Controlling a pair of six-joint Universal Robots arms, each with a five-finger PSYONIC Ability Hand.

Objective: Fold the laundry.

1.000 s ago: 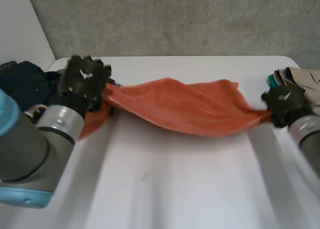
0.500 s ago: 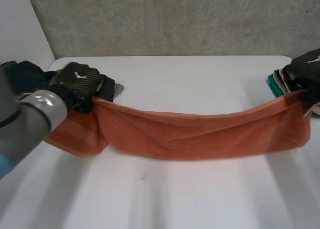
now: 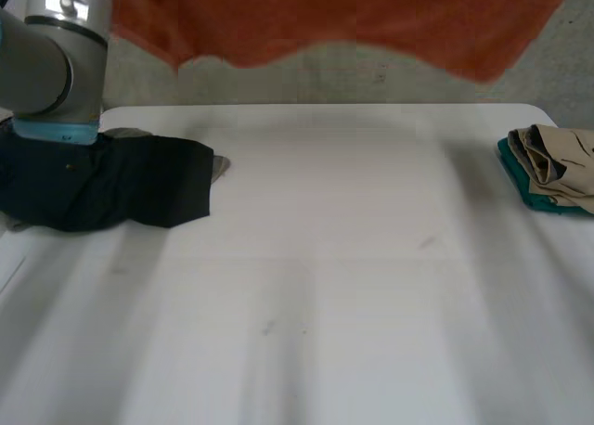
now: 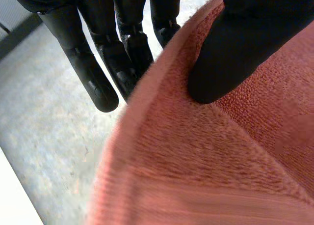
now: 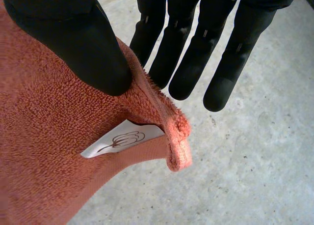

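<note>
An orange towel hangs stretched wide, high above the white table, with its wavy lower edge in the head view. In the left wrist view my left hand pinches the towel near its hemmed edge, thumb on the front, fingers behind. In the right wrist view my right hand pinches a corner of the towel between thumb and fingers. A white label hangs just below that corner. My left arm rises at the far left of the table.
A dark garment lies crumpled at the table's left edge, under the left arm. A folded pile, beige cloth on a teal piece, sits at the right edge. A grey wall stands behind the table.
Both hands have risen higher above the table and lifted the towel with them, so it now hangs spread high. The dark garment at the left is now less covered.
</note>
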